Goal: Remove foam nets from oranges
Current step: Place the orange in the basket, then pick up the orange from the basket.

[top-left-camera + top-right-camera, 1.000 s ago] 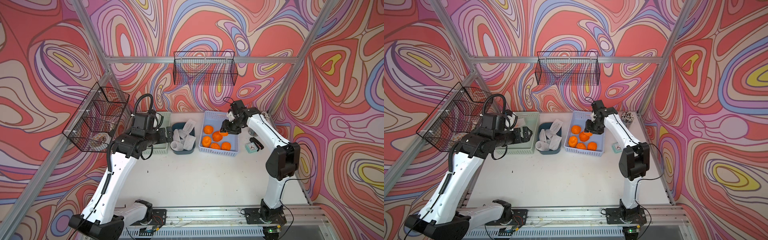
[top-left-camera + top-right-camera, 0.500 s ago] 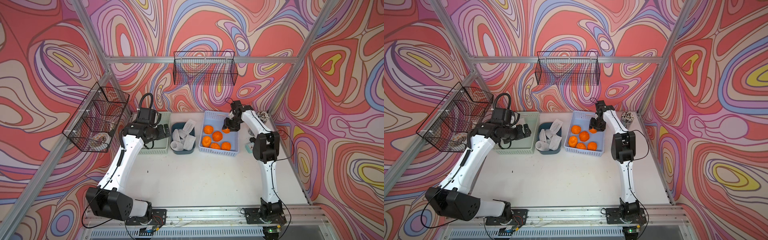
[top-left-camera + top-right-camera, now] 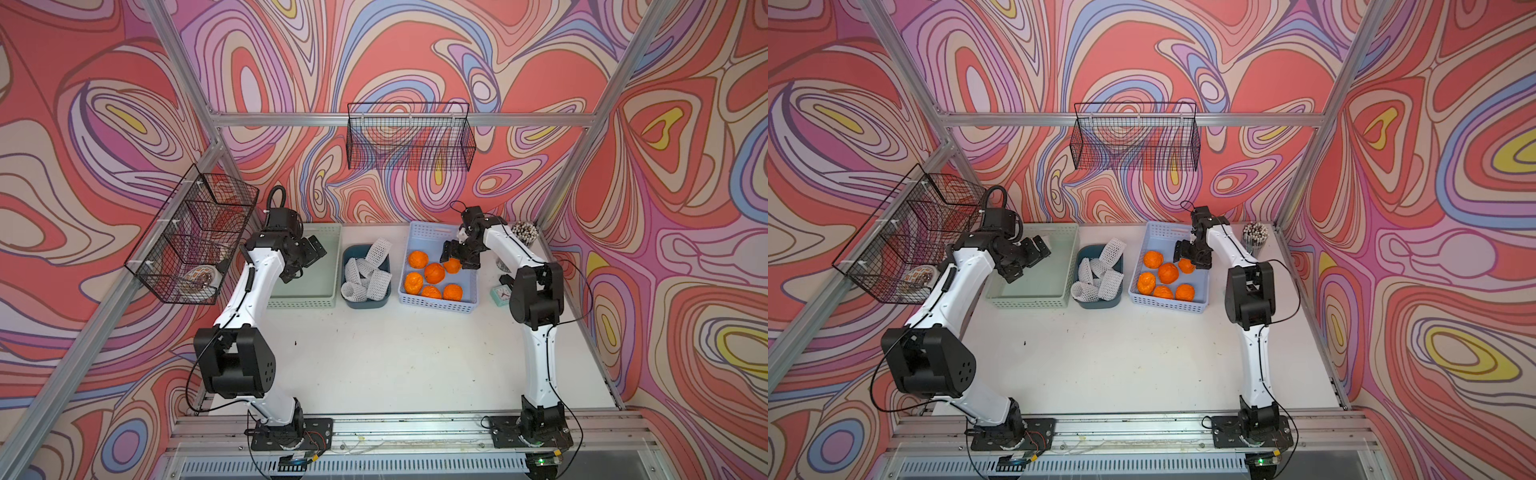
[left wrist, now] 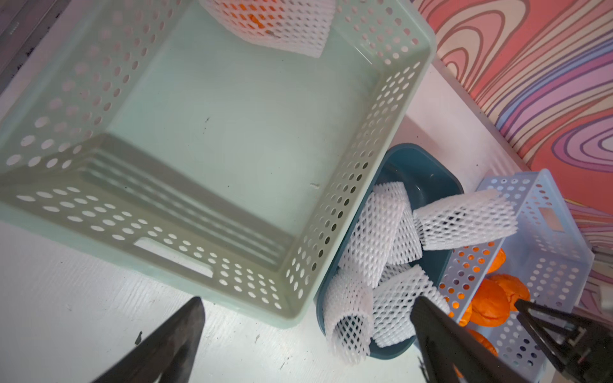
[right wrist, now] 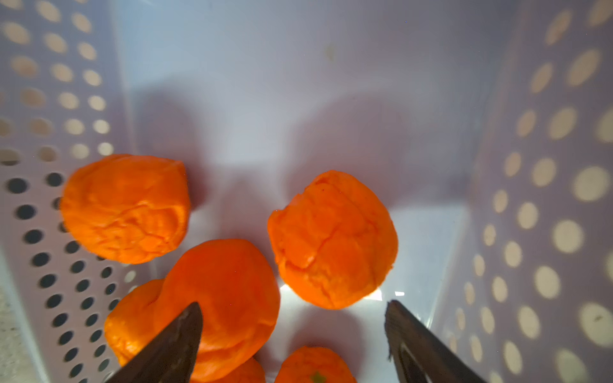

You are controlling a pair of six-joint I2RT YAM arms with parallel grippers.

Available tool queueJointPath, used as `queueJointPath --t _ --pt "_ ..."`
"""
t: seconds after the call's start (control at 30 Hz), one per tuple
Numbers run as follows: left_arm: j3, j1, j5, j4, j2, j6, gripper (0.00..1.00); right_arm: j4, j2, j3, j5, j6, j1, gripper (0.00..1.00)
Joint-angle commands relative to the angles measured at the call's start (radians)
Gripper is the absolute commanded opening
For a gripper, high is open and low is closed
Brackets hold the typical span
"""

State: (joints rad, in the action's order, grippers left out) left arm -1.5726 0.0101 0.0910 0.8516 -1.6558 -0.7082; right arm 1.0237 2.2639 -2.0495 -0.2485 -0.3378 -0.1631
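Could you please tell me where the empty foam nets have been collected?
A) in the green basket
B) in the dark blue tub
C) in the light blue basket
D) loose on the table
B: the empty white nets lie heaped in the dark blue tub.

Swirly pink-red-purple walls (image 3: 415,50), alu frame (image 3: 291,119), white table (image 3: 395,353), 2 black wire baskets (image 3: 409,158).

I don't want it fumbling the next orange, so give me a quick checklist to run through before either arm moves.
1. Right gripper open, nothing between its jaws: ok.
2. Bare oranges resting inside blue basket: ok.
3. Left gripper open and empty: ok.
4. Netted orange waiting in green basket: ok.
5. Foam nets all within teal bin: not ok, one pokes over the rim.
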Motion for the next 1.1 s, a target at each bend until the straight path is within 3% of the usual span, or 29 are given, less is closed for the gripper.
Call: queueJointPath --t 0.0,0.2,0.47,0.6,0.8,1.07 --pt "-0.04 0.005 -0.072 -0.026 -0.05 -0.134 1.0 -0.049 -0.114 0.031 -0.044 0.007 0.001 0.9" --pt "-0.04 -0.005 -0.198 -0.083 -0.108 -0.258 1.0 -0.037 -0.227 0.066 -0.137 0.063 0.002 0.9" --pt "-0.118 -0.057 -0.399 -0.155 -0.242 -0.287 1.0 -0.046 -0.341 0.125 -0.303 0.08 0.001 0.91" --pt "-0.192 -0.053 -0.43 -0.225 -0.343 -0.256 1.0 -0.075 -0.362 0.157 -0.348 0.065 -0.001 0.91" --pt "-0.393 -0.041 -0.426 -0.161 -0.526 -0.314 1.0 -0.065 -0.375 0.19 -0.337 0.059 -0.001 0.91" --pt "-0.451 -0.013 -0.437 -0.169 -0.62 -0.366 1.0 -0.035 -0.352 0.193 -0.346 0.092 -0.001 0.92"
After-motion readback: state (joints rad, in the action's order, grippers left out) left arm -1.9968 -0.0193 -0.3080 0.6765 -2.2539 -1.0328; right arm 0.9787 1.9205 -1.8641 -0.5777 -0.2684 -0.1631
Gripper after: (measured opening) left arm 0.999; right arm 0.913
